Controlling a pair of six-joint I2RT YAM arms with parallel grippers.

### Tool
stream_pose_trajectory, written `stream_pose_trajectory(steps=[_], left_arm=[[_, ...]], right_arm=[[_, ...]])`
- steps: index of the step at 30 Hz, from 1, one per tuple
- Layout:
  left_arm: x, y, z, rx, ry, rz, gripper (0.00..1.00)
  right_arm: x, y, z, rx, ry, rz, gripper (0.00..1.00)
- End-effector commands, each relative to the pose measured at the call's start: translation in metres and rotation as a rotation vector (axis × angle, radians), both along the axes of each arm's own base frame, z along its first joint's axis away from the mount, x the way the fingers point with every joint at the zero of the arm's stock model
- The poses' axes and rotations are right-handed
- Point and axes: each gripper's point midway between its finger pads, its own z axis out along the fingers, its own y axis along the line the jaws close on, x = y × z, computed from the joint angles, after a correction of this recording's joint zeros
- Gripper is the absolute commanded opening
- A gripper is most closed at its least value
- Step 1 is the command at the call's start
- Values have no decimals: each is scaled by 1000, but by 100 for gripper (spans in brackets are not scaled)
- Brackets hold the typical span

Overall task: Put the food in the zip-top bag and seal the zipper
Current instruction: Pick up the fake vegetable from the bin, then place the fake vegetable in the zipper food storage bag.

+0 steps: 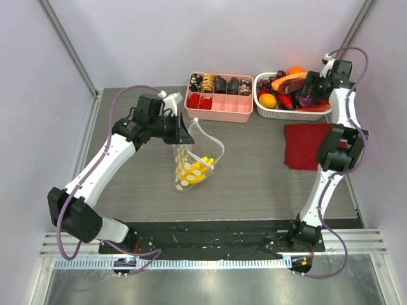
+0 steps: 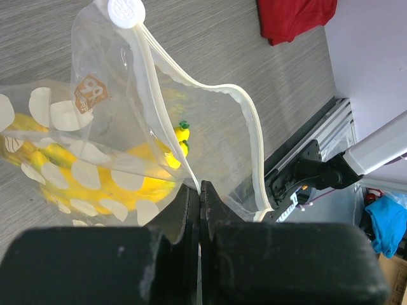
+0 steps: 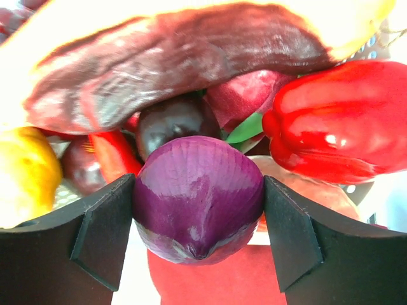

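Left gripper (image 2: pixel 200 196) pinches the zip-top bag (image 2: pixel 213 117) shut-jawed – banana bunch (image 2: pixel 145 175) inside – right gripper (image 3: pixel 198 206) clasps a purple onion (image 3: pixel 198 181)

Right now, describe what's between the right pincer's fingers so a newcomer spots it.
Find the white basket at the table's far right, heaped with produce. At its near side, between the right pincer's fingers, is the onion: round and purple, unlike the red pepper beside it.

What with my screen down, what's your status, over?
Left tool shut on bag edge, mouth open. Banana inside bag. Right tool clamped on purple onion at basket. Nothing blocking.
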Motion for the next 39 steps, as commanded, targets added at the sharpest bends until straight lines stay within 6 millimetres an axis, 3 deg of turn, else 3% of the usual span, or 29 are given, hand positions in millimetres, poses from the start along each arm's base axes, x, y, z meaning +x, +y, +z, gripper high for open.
stream_pose_trajectory(steps=[1,6,8,9,11,12,13,14,15,16,18,19,22,27,39], left_arm=[[2,-2,9,-28,-41,-17,0],[-1,-8,16,-77,-57,-47,0],[-3,-8,17,-95,-51,-55,0],[-1,-9,19,-111,-51,-51,0],[0,-9,20,-147,-22,-53,0],[1,-12,23,-175,-10,-52,0],[-1,-13,27,-203,2,-66,0],[-1,-15,29,-220,12,-71,0],[1,-17,35,-246,11,-69,0],[0,-18,39,-264,6,-76,0],[-3,-22,48,-309,10,-93,0],[-7,-24,52,-333,18,-116,0],[-8,-26,57,-376,47,-118,0],[-7,-26,54,-409,90,-120,0],[-2,-24,43,-444,156,-121,0]], right_arm=[[-7,14,124,-11,-250,34,52],[-43,66,194,148,-373,185,46],[-56,89,212,236,-393,226,44],[-65,113,215,295,-389,297,43],[-93,148,254,364,-465,372,43],[-104,180,239,426,-424,437,43],[-129,199,262,438,-469,487,42],[-139,216,270,478,-495,522,41],[-154,249,253,523,-449,592,41],[-177,264,267,523,-487,638,40],[-206,309,259,537,-477,761,38],[-224,323,264,533,-494,806,38],[-253,358,248,505,-475,897,37],[-261,385,208,388,-430,957,35],[-298,434,156,299,-365,1108,34]])
